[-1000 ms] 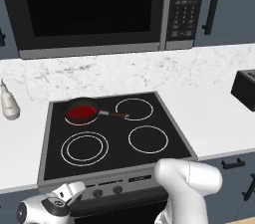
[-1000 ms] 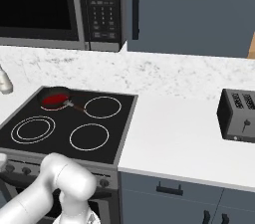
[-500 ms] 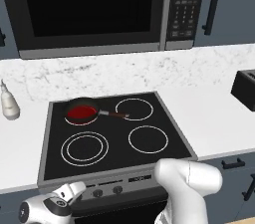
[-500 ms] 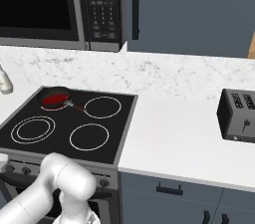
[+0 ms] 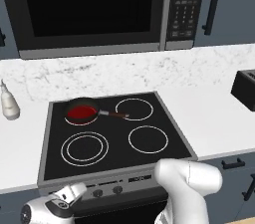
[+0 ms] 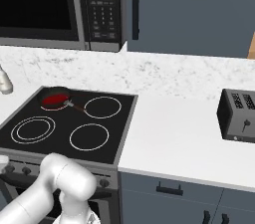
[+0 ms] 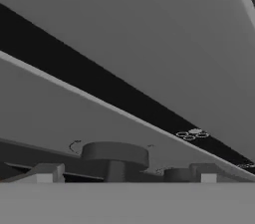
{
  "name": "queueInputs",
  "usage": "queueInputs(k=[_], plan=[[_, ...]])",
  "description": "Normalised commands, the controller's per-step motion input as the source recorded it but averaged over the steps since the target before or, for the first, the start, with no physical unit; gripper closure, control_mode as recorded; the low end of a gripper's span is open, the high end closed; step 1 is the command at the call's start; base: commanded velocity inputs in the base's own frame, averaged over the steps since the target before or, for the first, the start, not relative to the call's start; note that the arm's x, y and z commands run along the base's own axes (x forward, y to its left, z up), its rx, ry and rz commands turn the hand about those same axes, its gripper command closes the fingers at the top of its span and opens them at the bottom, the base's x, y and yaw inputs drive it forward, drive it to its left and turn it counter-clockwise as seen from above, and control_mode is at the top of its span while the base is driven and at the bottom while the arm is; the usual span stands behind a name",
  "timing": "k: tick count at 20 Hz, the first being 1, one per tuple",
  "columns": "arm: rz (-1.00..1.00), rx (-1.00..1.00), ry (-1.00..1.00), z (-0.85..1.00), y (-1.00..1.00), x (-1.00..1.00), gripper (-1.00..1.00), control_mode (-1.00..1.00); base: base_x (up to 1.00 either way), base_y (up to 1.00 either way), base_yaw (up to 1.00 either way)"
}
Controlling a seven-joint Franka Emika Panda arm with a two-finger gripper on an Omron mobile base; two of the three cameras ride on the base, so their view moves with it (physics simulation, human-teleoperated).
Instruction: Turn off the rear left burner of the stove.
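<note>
The stove (image 5: 164, 118) is a black glass cooktop in a grey steel frame. Its rear left burner (image 5: 80, 114) (image 6: 54, 100) glows red under a small black frying pan (image 5: 84, 104), whose handle points right. My gripper (image 5: 78, 191) is low at the stove's front panel (image 5: 134, 180), by its left end. In the hand view, a dark round knob (image 7: 115, 157) stands between the two fingertips (image 7: 46, 172), with a gap on each side. The gripper (image 7: 125, 173) is open around this knob without touching it.
Further knobs (image 5: 117, 189) line the panel to the right. A black microwave (image 5: 89, 9) hangs above the stove. A white bottle (image 5: 8, 101) stands on the counter at left, and a dark toaster (image 6: 238, 116) at right. My white arm (image 5: 187, 188) crosses the stove's front.
</note>
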Motion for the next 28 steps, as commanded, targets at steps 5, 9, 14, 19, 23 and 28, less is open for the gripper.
queueInputs(k=[5,9,14,19,23,28], plan=[[0.0,0.0,0.0,-0.27,0.04,-0.01,1.0,-1.0,0.0,0.0,0.0],[0.0,0.0,0.0,-0.12,0.0,0.0,1.0,-1.0,0.0,0.0,0.0],[0.0,0.01,-0.01,0.0,0.0,0.05,1.0,-1.0,0.0,0.0,0.0],[0.02,0.1,-0.02,0.0,0.0,0.03,1.0,-1.0,0.0,0.0,0.0],[0.09,0.34,0.0,0.0,-0.13,0.0,1.0,-1.0,0.0,0.0,0.0],[0.12,0.4,0.0,0.0,-0.21,0.0,1.0,-1.0,0.0,0.0,0.0]])
